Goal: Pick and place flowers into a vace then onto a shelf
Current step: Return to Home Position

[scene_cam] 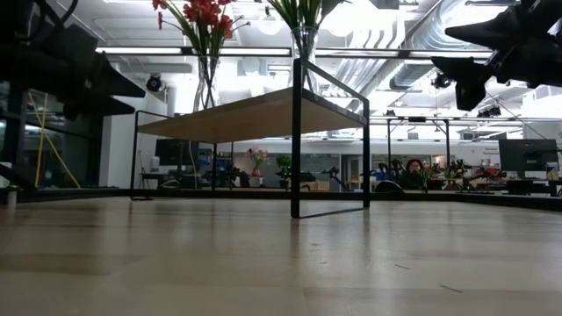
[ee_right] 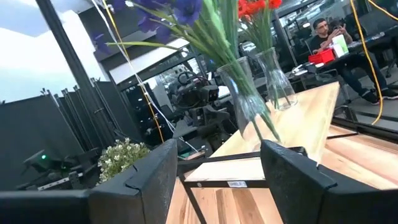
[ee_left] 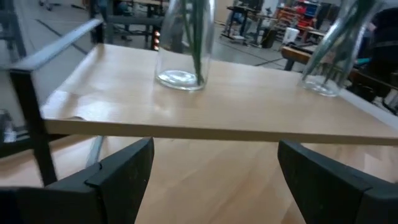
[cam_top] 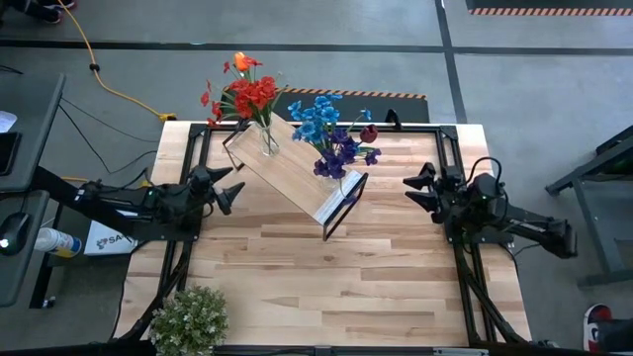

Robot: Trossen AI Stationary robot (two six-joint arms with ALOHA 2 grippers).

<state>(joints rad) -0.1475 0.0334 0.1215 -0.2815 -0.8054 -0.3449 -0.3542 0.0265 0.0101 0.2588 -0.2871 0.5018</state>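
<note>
**A:** Start with the flowers. The red and orange bunch [cam_top: 247, 91] stands in one clear vase. The blue and purple bunch [cam_top: 331, 133], with a dark maroon bloom at its edge, stands in the other. Both vases are up on the shelf [cam_top: 287, 170].

**B:** Both upright, too. The red-flower vase [cam_top: 268, 138] sits toward the shelf's far end, and the blue-flower vase [ee_right: 245, 102] toward the end with the pale panel. They're set apart, which looks like it's meant to keep the blooms from tangling.

**A:** Anything in the glass besides stems?

**B:** Green stalks run down to the bottom of each. Whether there's water in them, there's no telling.

**A:** The shelf lies at an angle across the back half of the table [cam_top: 346, 287].

**B:** It's on its thin black frame, and the low view shows the board raised clear of the tabletop.

**A:** Now the arms. The left gripper [cam_top: 233, 185] hangs just beside the shelf's left edge, fingers spread wide with nothing between them.

**B:** It's the same on the other side. The right gripper [cam_top: 415, 192] is off to the shelf's right, fingers parted and empty.

**A:** Neither one touches a vase, so the placing looks finished. The job now would be parking the arms at rest.

**B:** That's how it looks to me as well. The leafy clump [cam_top: 190, 321] at the near left corner is out of play.
</note>
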